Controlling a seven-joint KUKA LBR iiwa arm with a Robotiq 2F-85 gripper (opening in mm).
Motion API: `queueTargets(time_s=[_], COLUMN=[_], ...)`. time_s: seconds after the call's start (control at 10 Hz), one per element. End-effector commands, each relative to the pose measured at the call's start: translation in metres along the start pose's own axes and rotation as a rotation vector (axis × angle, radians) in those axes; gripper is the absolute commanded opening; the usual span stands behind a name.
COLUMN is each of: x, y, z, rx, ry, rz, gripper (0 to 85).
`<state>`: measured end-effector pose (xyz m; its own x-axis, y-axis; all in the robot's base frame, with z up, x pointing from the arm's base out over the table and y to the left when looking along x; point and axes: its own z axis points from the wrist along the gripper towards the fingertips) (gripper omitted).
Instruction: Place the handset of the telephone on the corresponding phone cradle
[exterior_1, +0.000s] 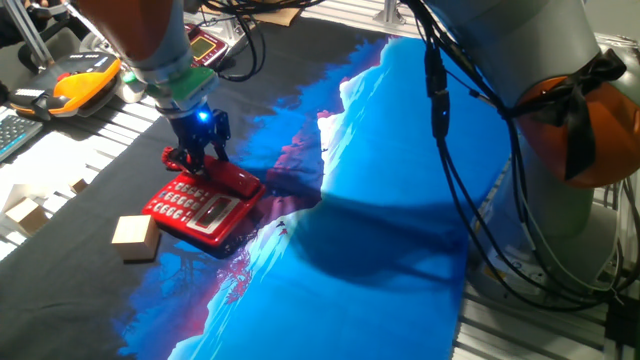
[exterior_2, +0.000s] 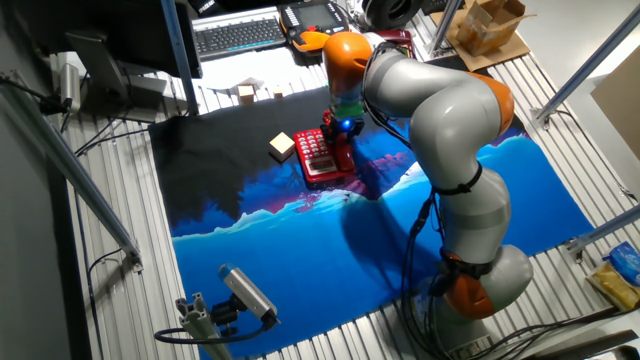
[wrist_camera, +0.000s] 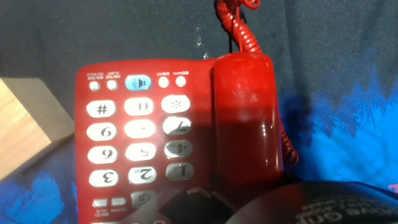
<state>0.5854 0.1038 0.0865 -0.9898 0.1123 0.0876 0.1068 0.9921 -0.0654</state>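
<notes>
The end effector, left of centre in one fixed view, stands over the telephone; it is about half open. The glossy red handset lies in the cradle beside the white keypad, coiled cord trailing onto the dark bench.

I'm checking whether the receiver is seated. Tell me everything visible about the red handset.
The handset is glossy bright red plastic, long, with a rounded end. It lies lengthwise in the cradle along one side of the telephone, beside the keypad. Its red coiled cord trails onto the dark cloth. The gripper is directly above; contact can't be judged.
</notes>
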Motion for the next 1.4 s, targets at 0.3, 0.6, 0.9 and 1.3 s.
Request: queueTargets(time_s=[0.3, 0.6, 0.9, 1.3], x=[-0.0013, -0.0016, -0.0024, -0.0024], y=[0.0011, 0.0044, 0.0074, 0.0073], z=[0.0005, -0.0024, -0.0035, -0.0035], rx=[-0.002, -0.008, 0.001, 0.010], ry=[0.000, -0.010, -0.014, -0.011], rz=[0.003, 0.024, 0.030, 0.033], gripper=[17.0, 34.0, 51.0, 51.0])
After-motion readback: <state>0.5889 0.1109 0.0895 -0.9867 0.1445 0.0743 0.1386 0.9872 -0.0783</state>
